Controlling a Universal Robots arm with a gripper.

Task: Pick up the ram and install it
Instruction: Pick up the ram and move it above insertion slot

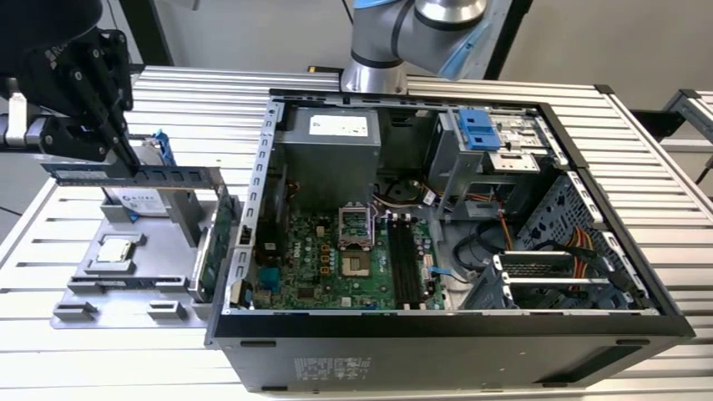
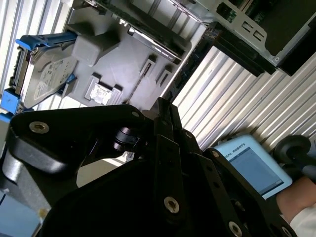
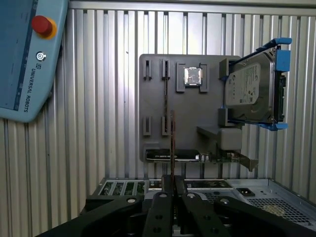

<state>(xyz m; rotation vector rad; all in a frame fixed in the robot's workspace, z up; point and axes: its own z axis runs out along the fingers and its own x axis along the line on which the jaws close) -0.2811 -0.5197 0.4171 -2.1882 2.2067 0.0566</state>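
In the exterior view my black gripper (image 1: pixel 119 160) is shut on the ram (image 1: pixel 169 175), a long thin dark stick held level and on edge. It hangs above the grey parts tray (image 1: pixel 156 251), at the exterior view's left of the open computer case (image 1: pixel 446 326). The first wrist view looks along the ram (image 3: pixel 172 140), which appears as a thin edge rising from between the fingertips (image 3: pixel 166 190) over the tray (image 3: pixel 153 98). The black memory slots (image 1: pixel 403 259) lie on the green motherboard inside the case.
The tray holds a hard drive in a blue frame (image 3: pixel 252 94), a processor (image 3: pixel 192 76) and a dark green expansion card (image 3: pixel 187 156). A blue teach pendant (image 3: pixel 24 59) lies on the slatted table, with a person's hand (image 2: pixel 301 197) near it. The case walls stand tall.
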